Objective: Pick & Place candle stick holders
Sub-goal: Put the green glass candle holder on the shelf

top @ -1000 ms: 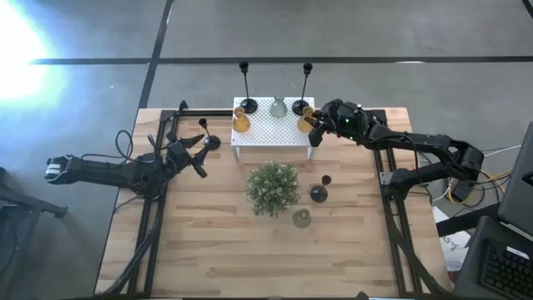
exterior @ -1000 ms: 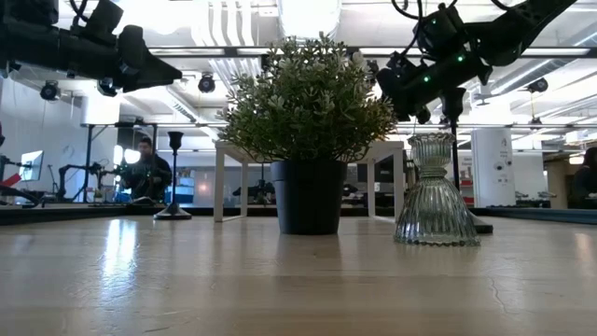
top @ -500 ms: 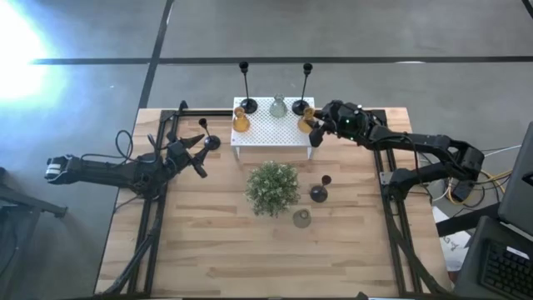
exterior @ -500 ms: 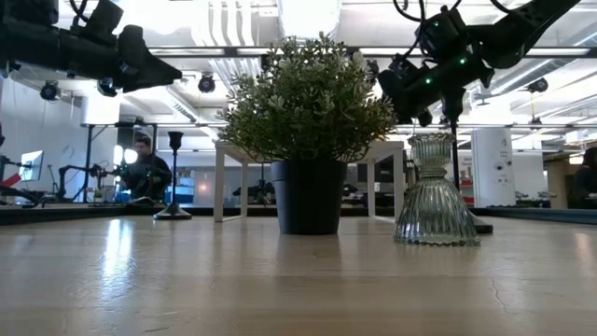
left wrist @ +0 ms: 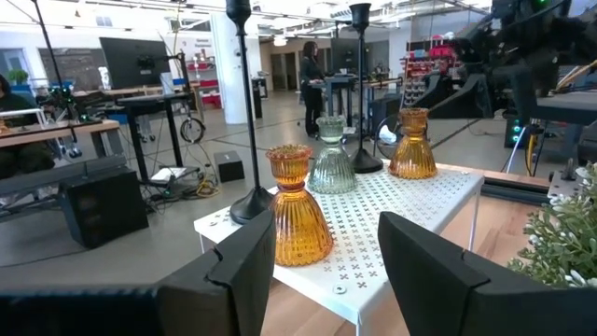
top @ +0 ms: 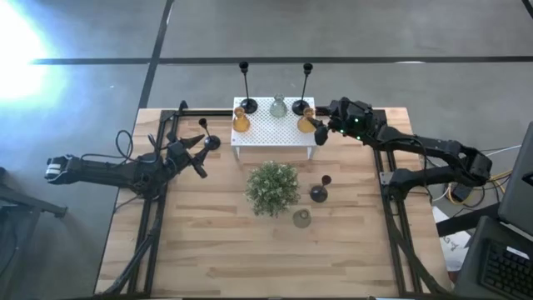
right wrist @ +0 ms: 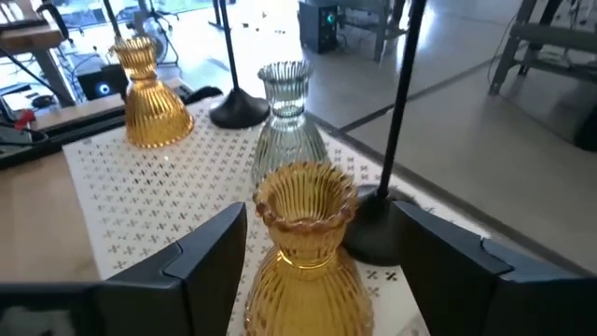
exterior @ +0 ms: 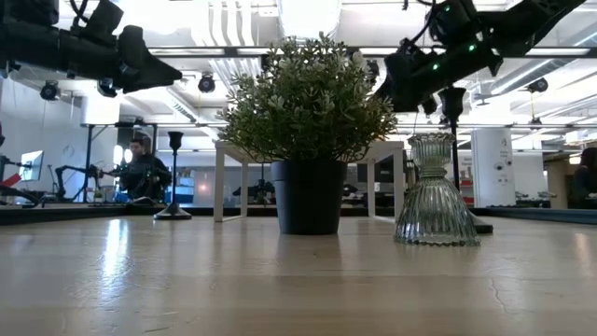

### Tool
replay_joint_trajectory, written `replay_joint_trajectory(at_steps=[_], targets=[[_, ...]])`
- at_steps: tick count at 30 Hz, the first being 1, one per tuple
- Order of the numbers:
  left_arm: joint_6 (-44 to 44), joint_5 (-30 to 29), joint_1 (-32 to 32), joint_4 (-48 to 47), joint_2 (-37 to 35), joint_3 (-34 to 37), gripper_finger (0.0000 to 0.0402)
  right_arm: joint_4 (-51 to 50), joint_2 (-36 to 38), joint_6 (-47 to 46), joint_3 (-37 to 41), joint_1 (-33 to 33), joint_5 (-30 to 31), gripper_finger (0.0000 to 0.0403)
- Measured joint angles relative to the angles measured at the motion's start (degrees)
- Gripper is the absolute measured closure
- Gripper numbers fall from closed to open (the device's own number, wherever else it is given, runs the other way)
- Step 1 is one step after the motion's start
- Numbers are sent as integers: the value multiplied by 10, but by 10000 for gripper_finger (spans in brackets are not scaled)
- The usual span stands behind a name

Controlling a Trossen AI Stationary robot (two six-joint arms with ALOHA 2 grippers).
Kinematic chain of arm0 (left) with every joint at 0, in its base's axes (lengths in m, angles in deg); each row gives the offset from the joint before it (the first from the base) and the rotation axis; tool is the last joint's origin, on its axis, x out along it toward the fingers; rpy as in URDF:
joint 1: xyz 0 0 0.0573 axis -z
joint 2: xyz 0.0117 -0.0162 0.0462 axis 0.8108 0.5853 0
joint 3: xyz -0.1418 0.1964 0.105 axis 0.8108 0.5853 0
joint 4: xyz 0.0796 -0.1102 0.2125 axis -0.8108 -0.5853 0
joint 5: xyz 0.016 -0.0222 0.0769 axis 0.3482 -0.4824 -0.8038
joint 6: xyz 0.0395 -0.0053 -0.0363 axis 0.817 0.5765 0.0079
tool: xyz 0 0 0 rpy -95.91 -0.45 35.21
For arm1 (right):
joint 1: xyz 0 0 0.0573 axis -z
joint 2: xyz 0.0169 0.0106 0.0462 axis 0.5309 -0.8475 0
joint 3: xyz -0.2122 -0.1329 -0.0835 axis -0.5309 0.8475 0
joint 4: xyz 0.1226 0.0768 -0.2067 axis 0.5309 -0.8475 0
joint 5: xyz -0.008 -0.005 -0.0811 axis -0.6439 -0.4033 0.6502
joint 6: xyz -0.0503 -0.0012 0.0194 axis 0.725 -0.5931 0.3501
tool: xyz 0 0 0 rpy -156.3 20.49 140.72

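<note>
Up top, the right gripper point(top: 323, 131) sits at the right edge of the white perforated stand point(top: 273, 129), just beside an amber holder point(top: 306, 122), and from overhead you can't read the fingers. The right wrist view settles it: both fingers point(right wrist: 207, 252) spread wide either side of that amber holder point(right wrist: 300, 250), not touching it, with the clear-grey holder point(right wrist: 285, 110), a second amber holder point(right wrist: 149, 93) and two black stems point(right wrist: 403, 103) standing behind on the stand. The left gripper point(top: 200, 155) hangs over the table's left side, well apart from the stand; its wrist view shows the fingers point(left wrist: 244, 263) open, nothing between them. The low view picks out the ribbed clear holder point(exterior: 435, 196) upright on the wood beside the potted plant point(exterior: 309, 131); overhead adds a dark holder point(top: 319, 193) and a small dark one point(top: 326, 179) near it.
</note>
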Motion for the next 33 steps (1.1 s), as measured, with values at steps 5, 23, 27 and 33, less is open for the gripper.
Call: replay_joint_trajectory(at_steps=[5,23,27,33], targets=[[0,0,0,0,0,0,206,-56,66,6,0,0,0,146],[0,0,0,0,0,0,206,-246,276,2,-1,-130,-5,190],[0,-1,0,0,0,0,206,-251,291,-16,-1,-203,-5,206],[0,-1,0,0,0,0,206,-249,298,-37,-5,-320,19,238]])
